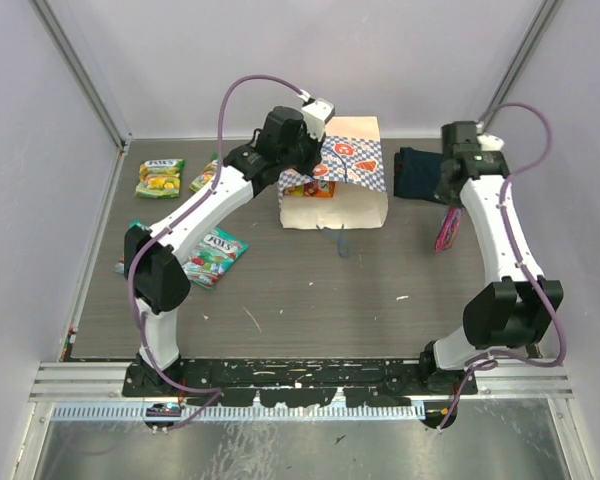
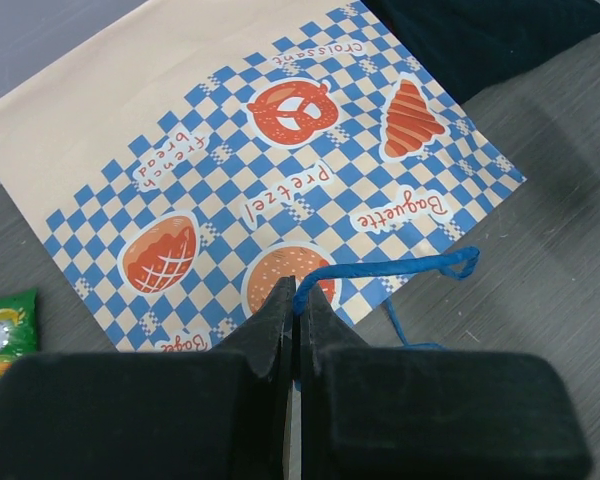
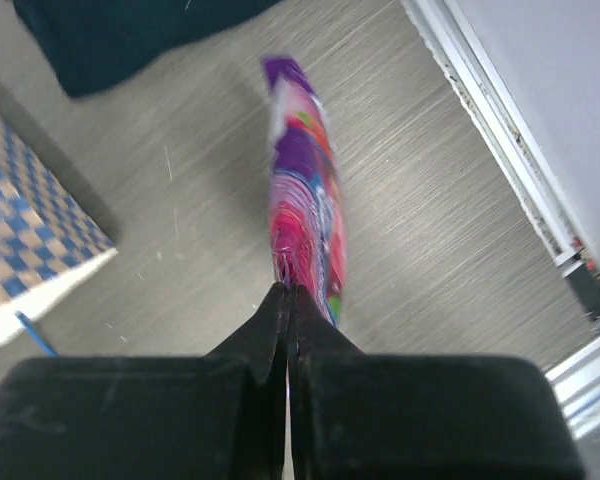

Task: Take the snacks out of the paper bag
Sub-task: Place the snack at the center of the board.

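The left gripper (image 2: 295, 292) is clamped, its jaws pressed together on a blue cord handle of the paper bag (image 1: 352, 158). The upper layer appears to be lifted by this pinch so that the inside is exposed, and it is judged that the bag is held this way to give the other arm access. The bag is laid at the far middle of the table (image 1: 310, 290), mouth toward the arms, with a blue cord handle (image 2: 420, 268) trailing from its rim. An orange packet (image 1: 310, 188) can be made out in the opening, so the bag is not yet emptied. The right gripper (image 3: 287, 290) is closed on one end of a purple-and-pink packet (image 3: 305, 190), which is carried edge-on above bare table to the right of the bag, near the navy cloth (image 1: 415, 172); a set-down there is presumably intended. The snacks are seen to be flat, glossy and brightly printed. A green packet (image 1: 160, 178) and a teal packet (image 1: 215, 255) are laid on the left side, well apart from the bag.
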Tool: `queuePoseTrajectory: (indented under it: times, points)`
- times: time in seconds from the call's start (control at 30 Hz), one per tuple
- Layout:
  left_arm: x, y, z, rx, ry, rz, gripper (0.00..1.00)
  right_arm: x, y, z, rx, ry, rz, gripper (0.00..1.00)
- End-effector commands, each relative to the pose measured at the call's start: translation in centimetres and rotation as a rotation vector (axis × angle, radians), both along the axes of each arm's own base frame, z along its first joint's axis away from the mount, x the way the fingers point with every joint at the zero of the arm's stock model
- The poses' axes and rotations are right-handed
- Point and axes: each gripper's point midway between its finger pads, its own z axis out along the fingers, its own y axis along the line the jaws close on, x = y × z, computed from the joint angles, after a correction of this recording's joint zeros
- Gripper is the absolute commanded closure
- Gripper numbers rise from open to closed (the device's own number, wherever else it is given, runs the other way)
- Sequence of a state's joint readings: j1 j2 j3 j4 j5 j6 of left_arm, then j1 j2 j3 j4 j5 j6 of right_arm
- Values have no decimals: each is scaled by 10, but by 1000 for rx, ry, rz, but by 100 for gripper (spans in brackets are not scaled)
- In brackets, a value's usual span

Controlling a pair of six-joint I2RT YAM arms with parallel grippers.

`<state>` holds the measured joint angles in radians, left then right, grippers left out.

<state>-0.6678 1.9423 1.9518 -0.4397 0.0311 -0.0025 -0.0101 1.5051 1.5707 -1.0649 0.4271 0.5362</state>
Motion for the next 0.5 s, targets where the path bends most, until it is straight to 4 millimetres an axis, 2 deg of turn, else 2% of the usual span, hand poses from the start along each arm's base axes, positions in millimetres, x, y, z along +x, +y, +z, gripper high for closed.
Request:
queuePoseTrajectory:
  times: [0.0, 0.07, 0.2, 0.33, 0.37, 0.43, 0.47]
  points:
    - [7, 16, 29, -15, -67, 21, 100, -7, 30, -13, -245, 133, 261, 99]
    - [12, 20, 25, -10, -60, 33, 100, -26, 59, -43, -224, 176, 332, 99]
    - [18, 30, 23, -23, -41, 65, 100, -80, 103, -103, 29, 210, 375, 99]
    - [22, 36, 18, -27, -25, 78, 100, -122, 122, -128, 206, 246, 375, 99]
    - [22, 36, 17, -25, -22, 79, 100, -129, 124, -130, 228, 255, 374, 91]
    - [22, 37, 17, -23, -19, 79, 100, -134, 123, -125, 240, 243, 353, 49]
    - [22, 37, 18, -23, -19, 80, 100, -132, 123, -119, 241, 215, 343, 38]
